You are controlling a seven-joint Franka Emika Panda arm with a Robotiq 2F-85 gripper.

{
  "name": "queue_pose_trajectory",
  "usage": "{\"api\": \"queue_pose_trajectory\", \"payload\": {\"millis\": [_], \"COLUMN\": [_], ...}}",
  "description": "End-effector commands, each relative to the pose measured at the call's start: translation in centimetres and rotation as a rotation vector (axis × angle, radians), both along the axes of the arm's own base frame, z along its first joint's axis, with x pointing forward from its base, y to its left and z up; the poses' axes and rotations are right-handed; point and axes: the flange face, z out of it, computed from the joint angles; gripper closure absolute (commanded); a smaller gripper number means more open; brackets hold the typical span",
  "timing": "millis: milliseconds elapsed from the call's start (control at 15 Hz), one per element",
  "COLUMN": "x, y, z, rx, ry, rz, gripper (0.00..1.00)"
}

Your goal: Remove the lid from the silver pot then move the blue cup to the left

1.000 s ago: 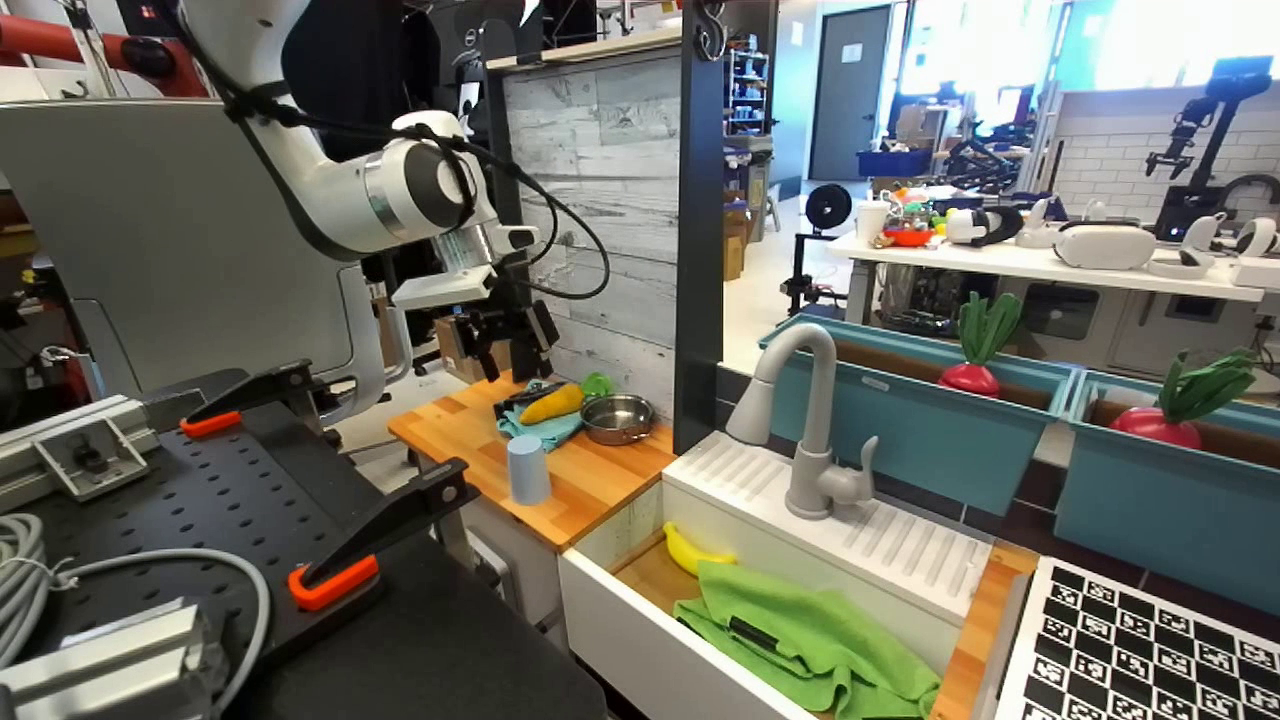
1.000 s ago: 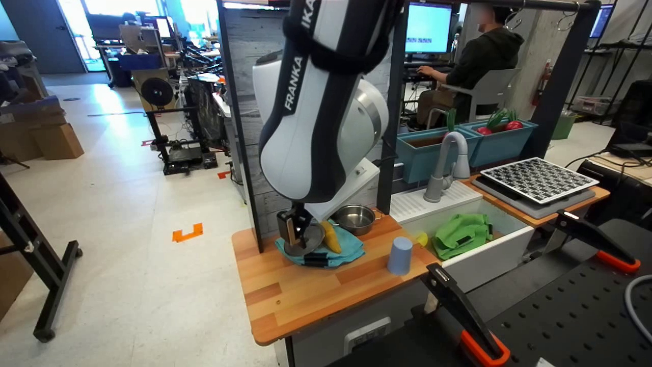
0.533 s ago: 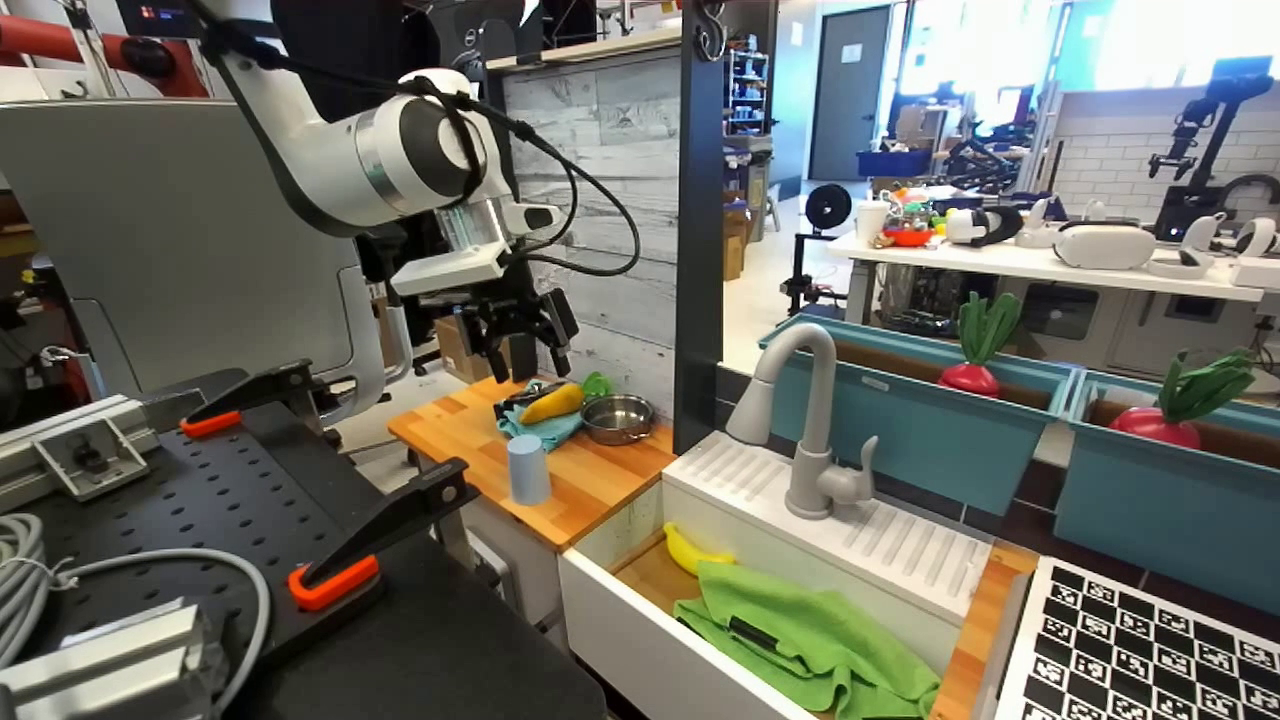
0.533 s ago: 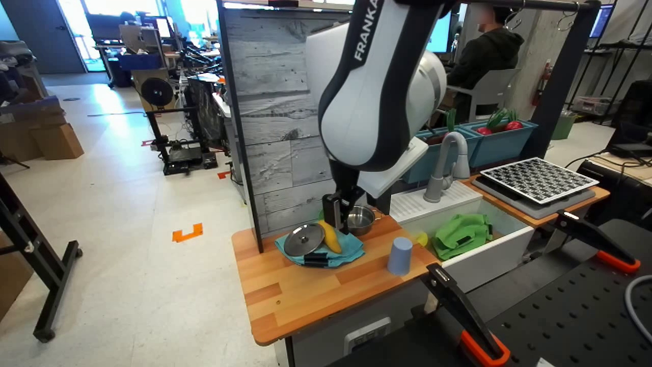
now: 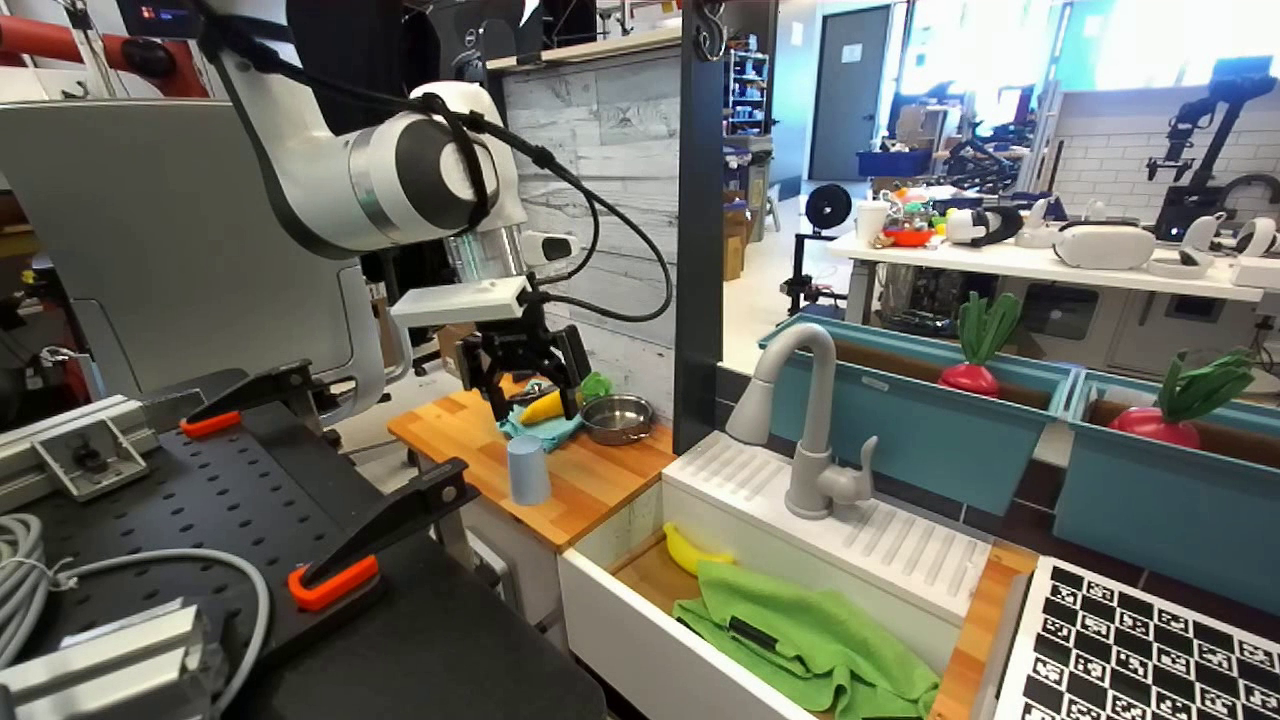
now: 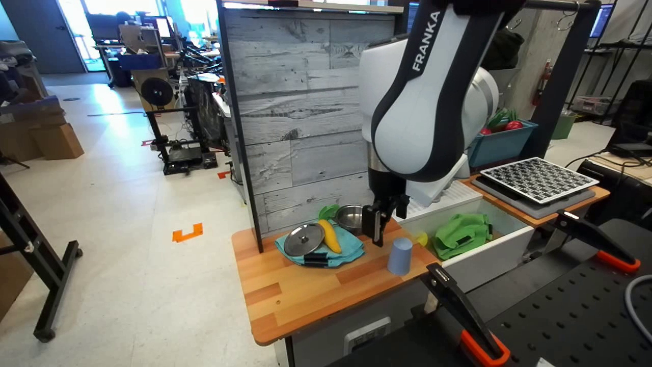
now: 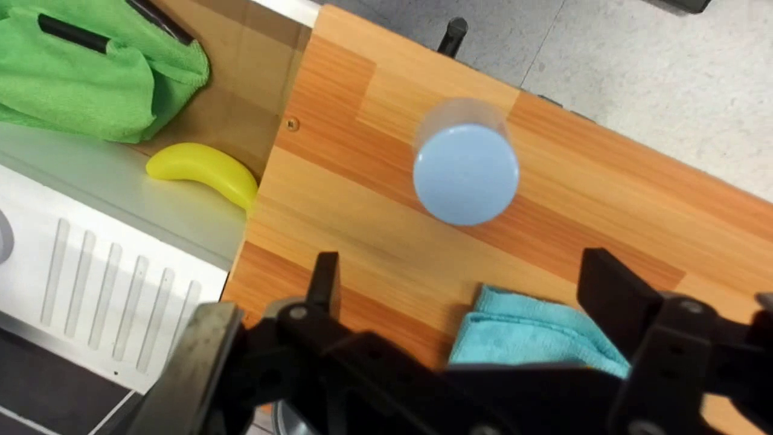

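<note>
- Arm [image 6: 407, 137]: smooth, white, rounded.
- Stripe [image 6: 453, 112]: black, curving down the arm in an exterior view.
- Lettering [image 6: 426, 41]: FRANKA, in white capitals on black.
- Strap [image 6: 489, 6]: thick, black, wrapped round the arm higher up.
- Ring [image 5: 372, 185]: silver metal, next to a round dark grey cap [image 5: 435, 170].
- Cables [image 5: 669, 282]: black, bound along the arm and looping out to the right.
- Collar [image 5: 490, 255]: shiny silver, just above a flat white block [image 5: 455, 303].
- Knob [image 5: 552, 248]: small, white, with a dark oval face.
- Gripper [image 7: 460, 266]: black and angular, with pale round screws [image 7: 298, 312] and flat dark fingers [image 7: 327, 284].
- Plate [image 7: 184, 368] on the left in the wrist view: grey, scuffed, part of the gripper.
</note>
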Motion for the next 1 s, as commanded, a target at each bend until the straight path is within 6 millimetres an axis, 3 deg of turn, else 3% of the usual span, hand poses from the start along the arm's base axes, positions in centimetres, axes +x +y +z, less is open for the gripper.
{"api": "queue_pose_trajectory", "payload": {"millis": [0, 333, 400, 467, 600, 933], "x": [-1.1, -1.4, -1.4, -1.3, -1.3, -1.4], "y": [-1.1, -1.6, -1.6, -1.5, -1.5, -1.8], "z": [-1.0, -2.4, -2.6, -2.8, -2.9, -2.7], "rx": [0.023, 0.021, 0.022, 0.025, 0.028, 0.043], "ry": [0.03, 0.069, 0.071, 0.071, 0.075, 0.078], "rz": [0.045, 0.077, 0.083, 0.092, 0.102, 0.112], "gripper": [0.0, 0.0, 0.04, 0.28, 0.31, 0.69]}}
